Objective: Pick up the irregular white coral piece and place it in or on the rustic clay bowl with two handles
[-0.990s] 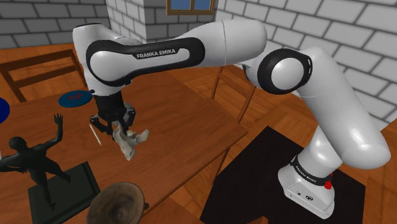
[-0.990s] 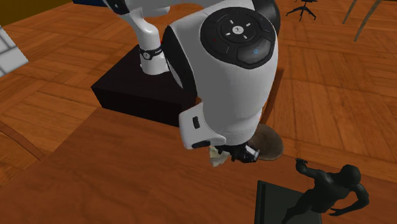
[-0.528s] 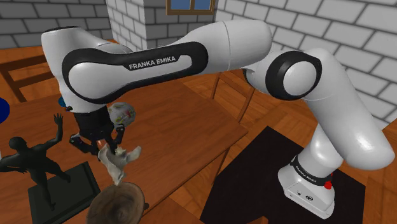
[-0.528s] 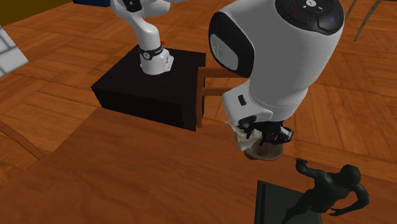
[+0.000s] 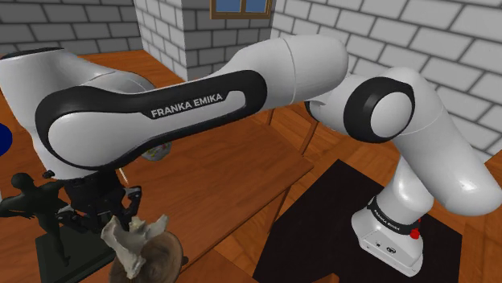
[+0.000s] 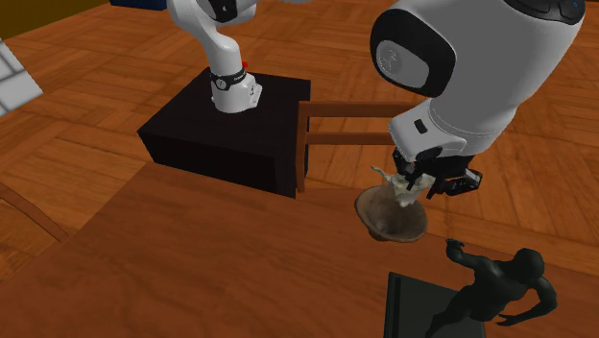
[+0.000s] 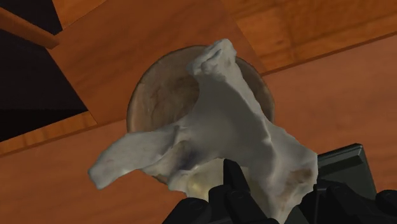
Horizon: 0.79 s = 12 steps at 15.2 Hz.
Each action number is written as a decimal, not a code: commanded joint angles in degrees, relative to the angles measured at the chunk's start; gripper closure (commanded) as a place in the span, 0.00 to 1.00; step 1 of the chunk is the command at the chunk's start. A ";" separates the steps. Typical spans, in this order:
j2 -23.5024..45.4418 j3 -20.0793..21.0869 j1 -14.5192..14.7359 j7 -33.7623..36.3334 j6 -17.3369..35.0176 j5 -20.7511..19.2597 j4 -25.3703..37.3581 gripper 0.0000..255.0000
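Coral [image 7: 216, 143]: off-white with grey staining, lumpy, a broad body and two tapering lobes. Gripper [image 7: 277, 184] has both fingers clamped on the broad end. Long axis runs from the fingers outward across the mouth of the brown bowl [image 7: 156, 95]. The shorter lobe branches sideways past the rim, over the table [image 5: 225, 177]. Position: lower left of the shoulder view, right of centre in the second exterior view, over the bowl. Contact with the bowl cannot be told. Dark statue [image 5: 32, 201] stands just beside.

Grey brick walls [image 5: 64, 24], wooden floor [image 6: 86, 96], window [image 5: 241, 6].
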 commanded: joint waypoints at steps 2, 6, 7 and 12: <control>0.35 -0.08 -0.03 0.17 1.95 -0.11 -1.63 1.00; 1.15 -0.27 -0.24 -0.02 4.41 -0.32 -3.39 1.00; 1.39 -0.33 -0.27 -0.06 4.99 -0.37 -3.76 1.00; 2.81 -0.65 -0.34 -0.30 7.74 -0.69 -5.18 1.00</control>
